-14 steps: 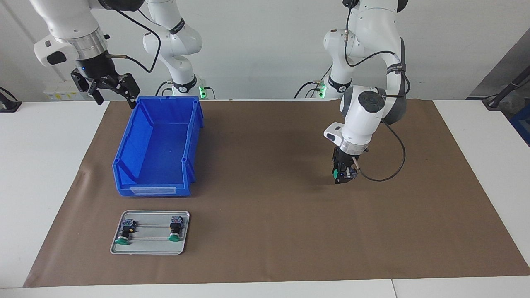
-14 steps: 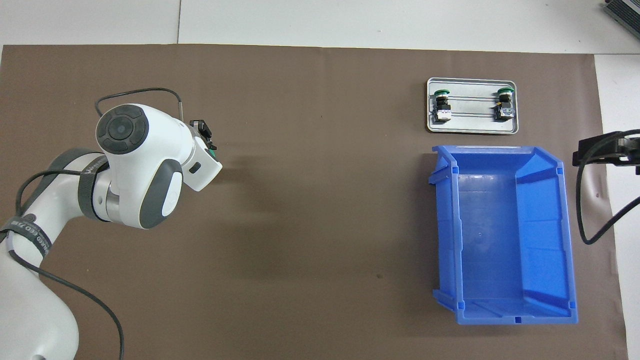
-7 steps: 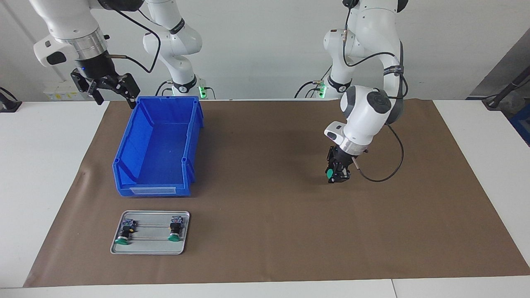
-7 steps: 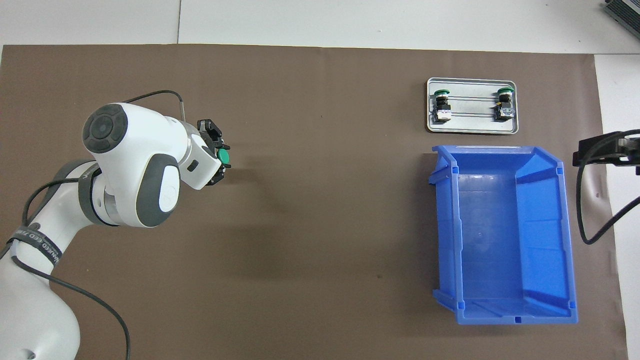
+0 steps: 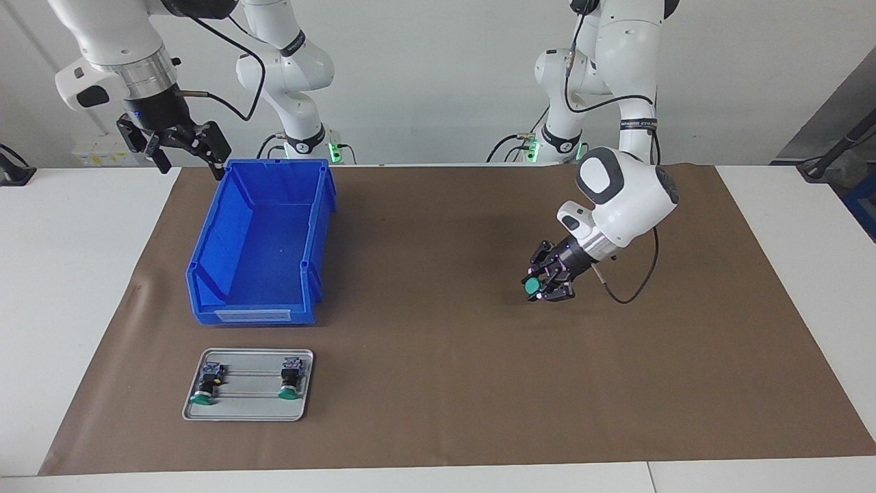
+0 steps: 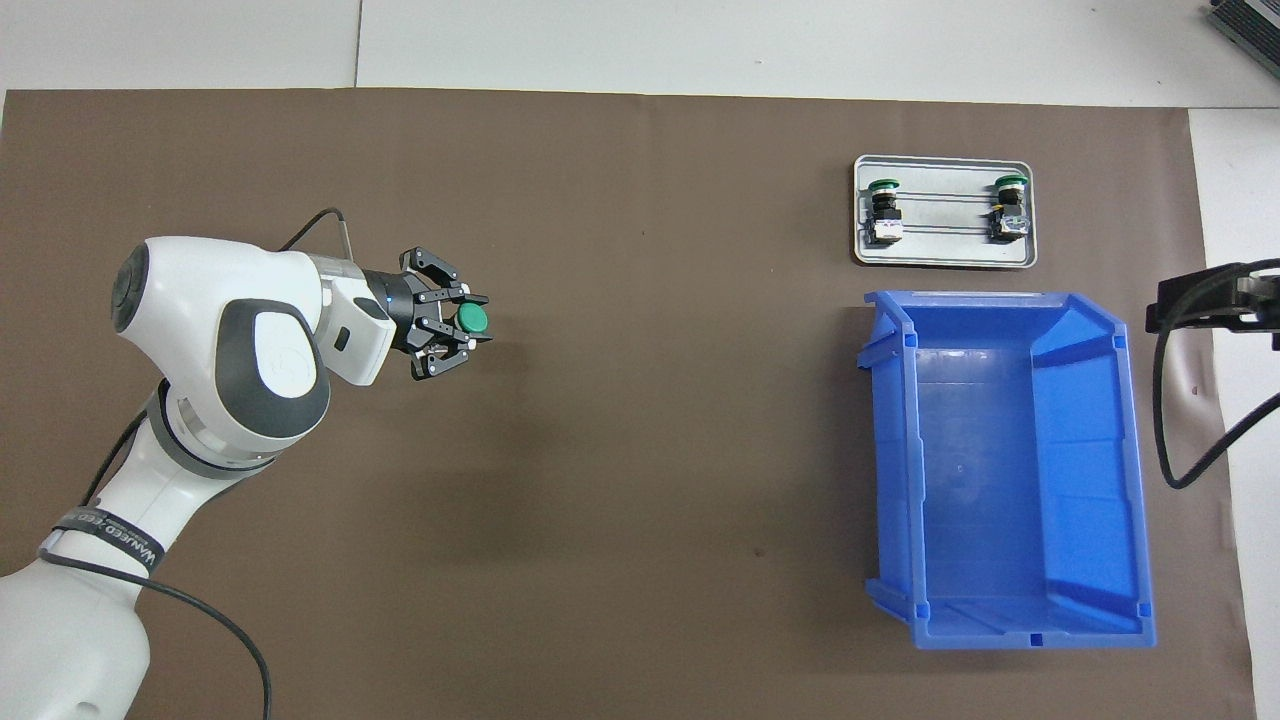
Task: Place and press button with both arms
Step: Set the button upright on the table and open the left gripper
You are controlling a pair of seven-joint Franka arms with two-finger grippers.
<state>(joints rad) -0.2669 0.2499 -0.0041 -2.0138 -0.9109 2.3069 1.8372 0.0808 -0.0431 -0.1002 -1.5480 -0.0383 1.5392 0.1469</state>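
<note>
Item 1: the button point(image 5: 532, 288), clamped in the left gripper point(image 5: 545, 282), which hangs above bare brown mat point(image 5: 438, 342) toward the left arm's end of the table. The fingers pinch its black body, leaving the round green cap facing up, out of the side of the grip between the fingertips; judged, this grip keeps the cap free for pressing by the other arm. The terminal end is hidden beneath the claw, probably pointing down out of the other side of the fingers.

Item 2: right gripper point(image 5: 179, 145), waiting with fingers spread wide, held up beside the rim of the blue bin point(image 5: 256, 239) at the right arm's end; nothing in it.

Item 3: metal tray point(image 5: 248, 411), well apart from the left gripper, next to the bin on the side away from the robots. It carries 2 more buttons point(image 5: 205, 385) lying on their sides along 2 thin rails, green caps pointing away from the robots.

Appearance of item 1: small, glossy green mushroom cap on a dark cylinder.
</note>
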